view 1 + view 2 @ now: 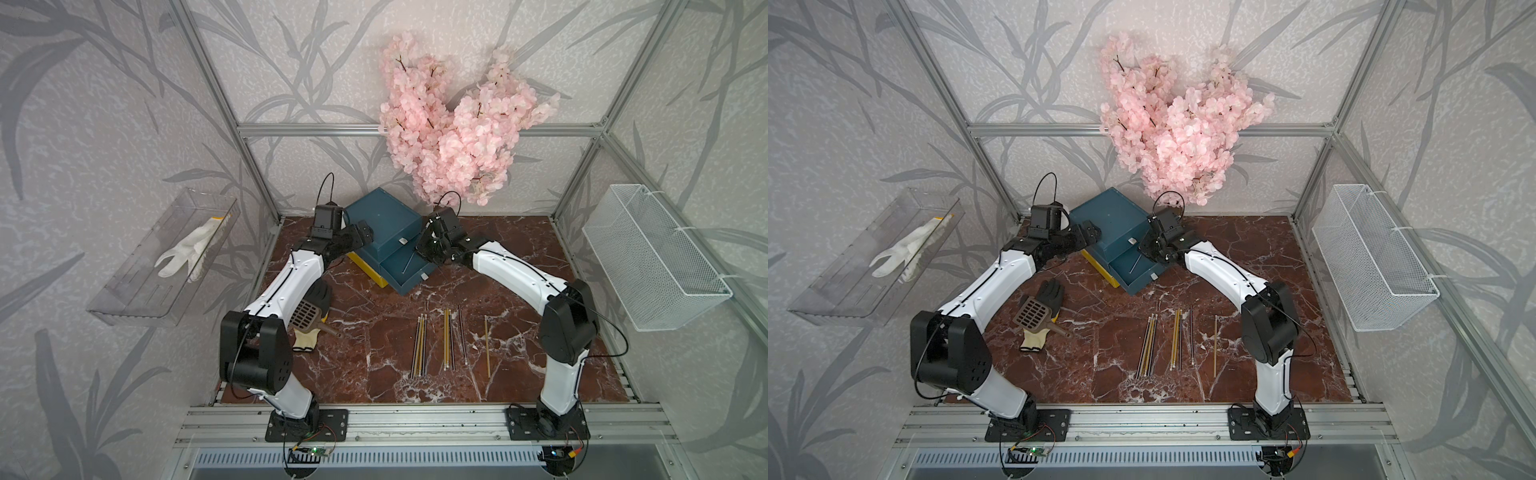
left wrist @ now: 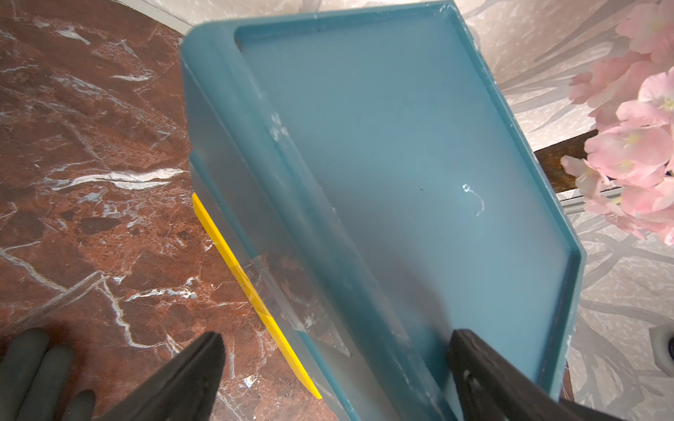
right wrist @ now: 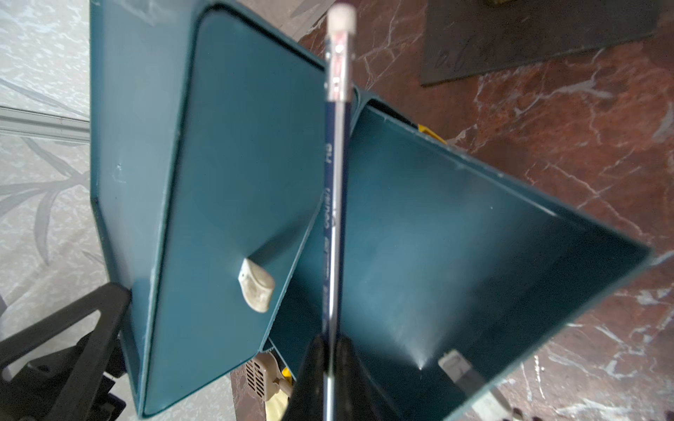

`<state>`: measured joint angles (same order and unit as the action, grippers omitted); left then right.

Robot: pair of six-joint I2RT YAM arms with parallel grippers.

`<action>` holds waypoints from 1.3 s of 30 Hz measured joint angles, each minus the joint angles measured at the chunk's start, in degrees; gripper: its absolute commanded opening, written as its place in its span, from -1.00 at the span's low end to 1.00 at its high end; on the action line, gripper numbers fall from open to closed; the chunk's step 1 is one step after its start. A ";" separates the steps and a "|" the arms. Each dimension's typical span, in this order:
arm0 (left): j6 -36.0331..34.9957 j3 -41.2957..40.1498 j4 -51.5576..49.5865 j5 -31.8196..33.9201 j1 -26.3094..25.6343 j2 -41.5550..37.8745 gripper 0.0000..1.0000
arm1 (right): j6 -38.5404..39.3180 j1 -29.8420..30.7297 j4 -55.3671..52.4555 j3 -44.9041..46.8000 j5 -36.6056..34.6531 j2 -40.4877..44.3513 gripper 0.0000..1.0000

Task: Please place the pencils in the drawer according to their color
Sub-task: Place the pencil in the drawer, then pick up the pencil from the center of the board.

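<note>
The right gripper (image 3: 333, 342) pinches one dark blue pencil (image 3: 337, 182), poised over the open teal drawer (image 3: 474, 255) of the three-drawer chest (image 1: 382, 216) near the table's (image 1: 540, 232) back edge. It likely needs lowering and releasing next. The left gripper (image 2: 335, 337) is spread wide at the chest's top edge. About nine pencils (image 1: 422, 345), bunched and hard to separate, lie towards the front edge.

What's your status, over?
Right end effector shut on blue pencil over open teal drawer. Left end effector open, astride chest edge. Drawer mouth unobstructed. More pencils on table.
</note>
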<state>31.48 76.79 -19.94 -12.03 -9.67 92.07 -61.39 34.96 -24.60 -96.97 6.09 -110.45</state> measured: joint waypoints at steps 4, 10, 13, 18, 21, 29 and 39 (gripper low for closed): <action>0.00 0.00 0.00 -0.02 0.00 0.00 1.00 | 0.59 -0.09 -0.07 -0.70 -0.07 -2.27 -1.00; 0.02 0.00 0.00 -0.02 0.00 0.00 1.00 | 1.62 0.37 -0.55 -0.52 0.46 -3.96 -1.00; 0.02 0.00 0.00 -0.04 0.00 0.00 1.00 | 2.27 0.98 -1.05 -0.52 0.90 -4.02 -1.00; 0.02 0.00 0.02 -0.04 0.00 0.00 1.00 | 2.93 1.95 -1.40 -0.22 2.25 -4.02 -1.00; 0.04 0.00 0.00 -0.04 0.00 0.00 1.00 | 3.17 2.23 -1.66 0.09 2.56 -4.02 -0.47; 0.04 0.00 0.04 -0.11 0.00 0.00 1.00 | 5.18 2.23 -3.58 -0.68 2.93 -3.43 -0.13; 0.00 0.00 0.04 -0.11 0.00 0.00 1.00 | 6.84 2.23 -4.87 10.67 2.84 12.87 -0.13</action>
<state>31.48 76.79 -19.90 -12.14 -9.67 92.07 -54.54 37.19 -29.47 -86.30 8.93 -97.58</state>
